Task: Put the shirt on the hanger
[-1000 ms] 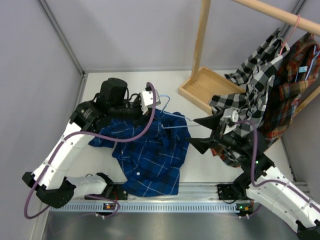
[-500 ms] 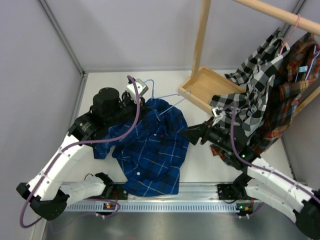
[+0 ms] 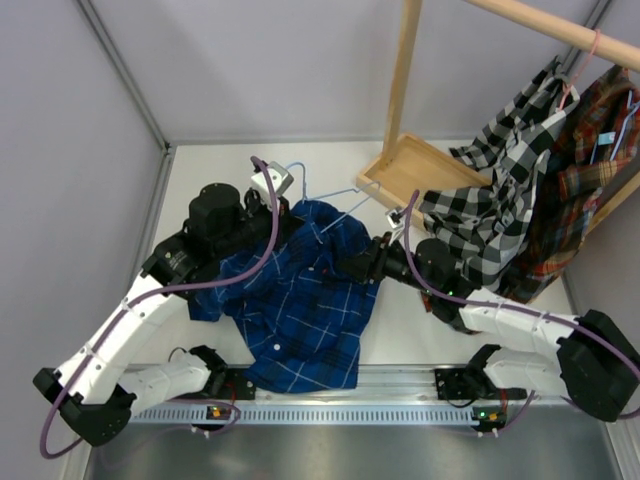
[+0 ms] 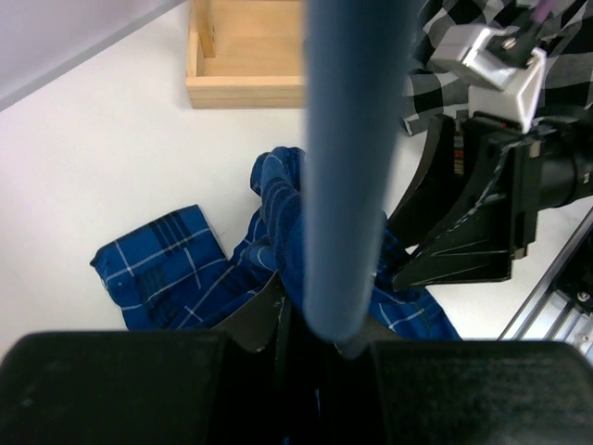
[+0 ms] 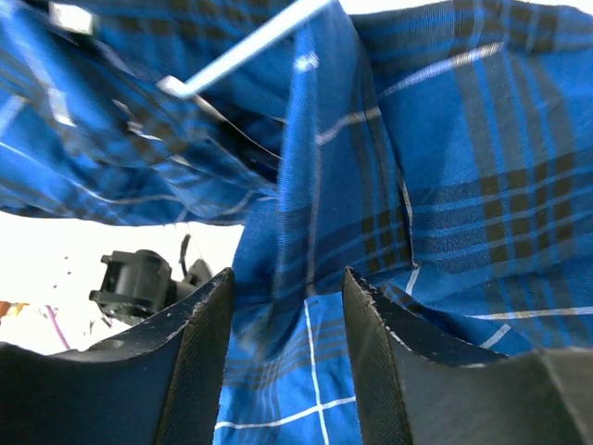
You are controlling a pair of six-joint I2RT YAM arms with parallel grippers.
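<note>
The dark blue plaid shirt lies crumpled on the white table between the arms. Its upper part is draped over the light-blue wire hanger. My left gripper is shut on the hanger, which shows as a blurred blue bar rising from the left gripper in the left wrist view. My right gripper is at the shirt's right edge. In the right wrist view the right gripper has its jaws apart around a raised fold of the shirt, with the hanger wire above.
A wooden rack base and its post stand at the back right. A black-and-white checked shirt and a red-brown plaid shirt hang there, close behind the right arm. A metal rail runs along the near edge.
The right gripper has moved left onto the shirt's right edge and its jaws have narrowed. The left gripper carried the hanger toward the back, then stayed nearly still.
</note>
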